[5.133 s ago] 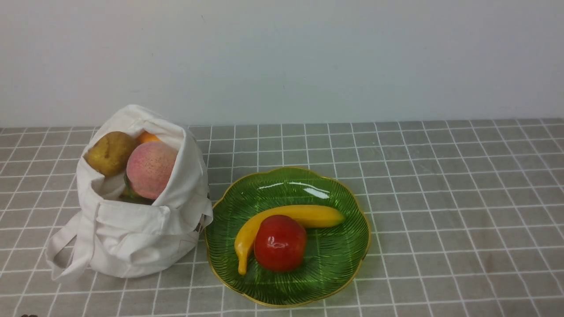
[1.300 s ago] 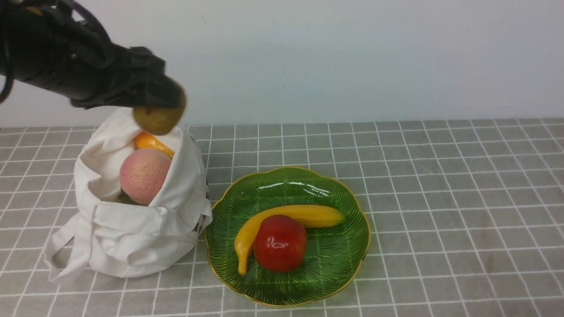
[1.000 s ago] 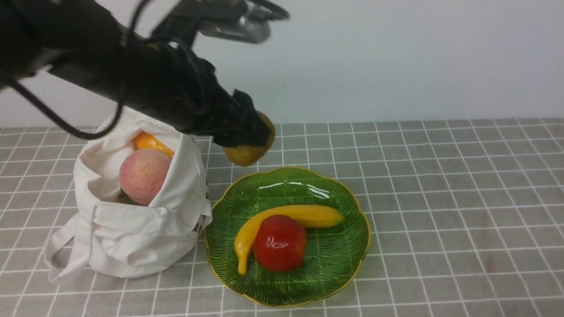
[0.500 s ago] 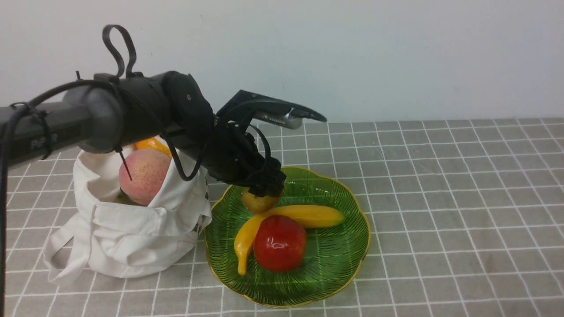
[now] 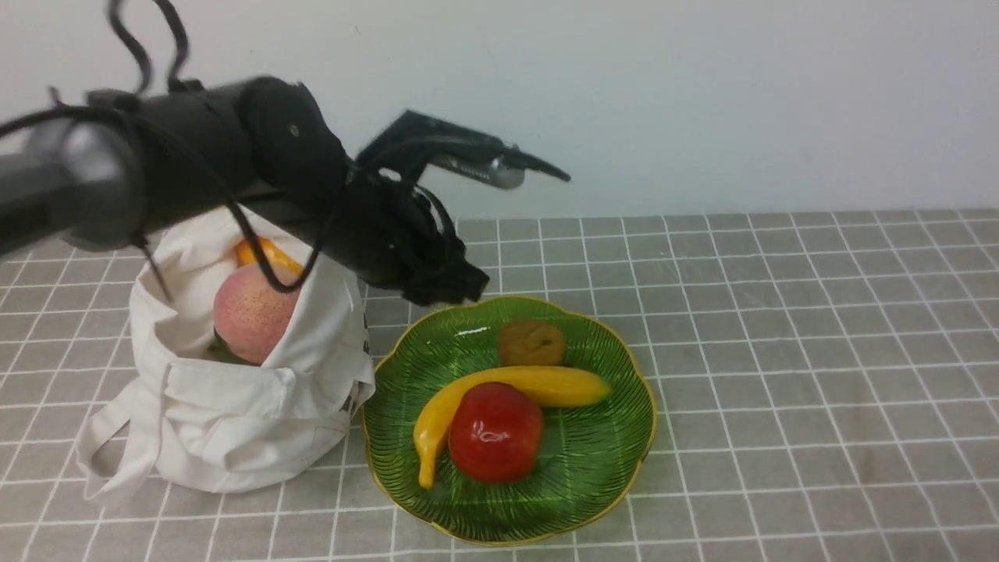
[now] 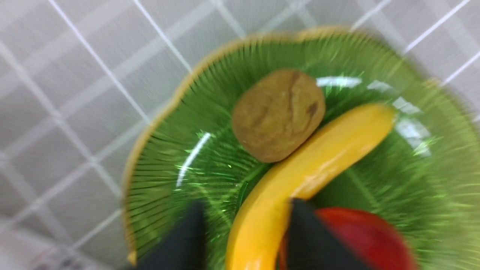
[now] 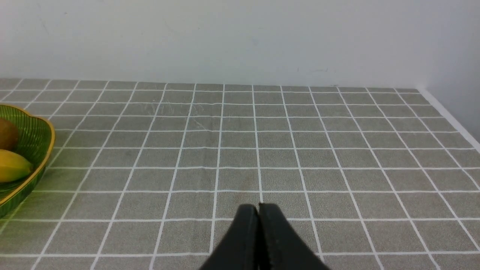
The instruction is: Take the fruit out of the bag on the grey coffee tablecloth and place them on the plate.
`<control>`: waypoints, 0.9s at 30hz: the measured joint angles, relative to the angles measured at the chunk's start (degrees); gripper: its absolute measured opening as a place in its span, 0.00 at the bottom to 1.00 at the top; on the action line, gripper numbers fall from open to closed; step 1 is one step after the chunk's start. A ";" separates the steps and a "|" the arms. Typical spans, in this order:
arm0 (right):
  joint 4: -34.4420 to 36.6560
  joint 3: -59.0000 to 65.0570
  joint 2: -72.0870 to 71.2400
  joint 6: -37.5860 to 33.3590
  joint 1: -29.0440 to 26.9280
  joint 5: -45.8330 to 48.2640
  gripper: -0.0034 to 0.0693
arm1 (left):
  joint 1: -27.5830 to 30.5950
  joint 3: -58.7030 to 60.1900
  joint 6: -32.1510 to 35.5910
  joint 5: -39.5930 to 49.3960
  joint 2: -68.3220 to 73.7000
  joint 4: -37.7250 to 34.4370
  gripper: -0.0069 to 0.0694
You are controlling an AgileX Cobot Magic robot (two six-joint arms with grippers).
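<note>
The brownish-yellow lumpy fruit [image 5: 532, 342] lies free on the green plate [image 5: 616, 484], at its back, touching the banana; it also shows in the left wrist view [image 6: 278, 114]. My left gripper [image 5: 451, 290] is open and empty, raised above the plate's back left rim [image 6: 150, 157]; in its own view the gripper [image 6: 245, 210] has its jaws apart over the banana. The white bag [image 5: 234, 421] stands left of the plate on the grey tablecloth [image 5: 780, 351], holding the peach [image 5: 251, 312] and the orange piece [image 5: 261, 251]. My right gripper [image 7: 258, 206] is shut and empty, low over cloth.
A long yellow banana [image 5: 507, 386] and a glossy red apple [image 5: 495, 431] lie in the plate's middle. The left arm's cables and a metal bracket [image 5: 468, 160] hang over the bag and the plate's back. A white wall [image 5: 702, 101] closes the far side.
My left gripper carried the brownish fruit from the bag to the plate, let it go and rose back left. The fruit rolled right and rests behind the banana.
</note>
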 joint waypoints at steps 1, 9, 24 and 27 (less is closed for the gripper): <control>0.00 0.00 0.00 0.00 0.00 0.00 0.03 | 0.00 0.00 -1.05 0.85 -4.45 0.84 0.17; 0.00 0.00 0.00 0.00 0.00 0.00 0.03 | -0.29 3.58 -4.86 -4.89 -34.51 -1.56 0.08; 0.00 0.00 0.00 0.00 0.00 0.00 0.03 | -0.29 41.21 -5.49 -27.53 -87.18 -1.88 0.08; 0.00 0.00 0.00 0.00 0.00 0.00 0.03 | -0.29 43.64 -4.39 -28.47 -93.68 -0.41 0.08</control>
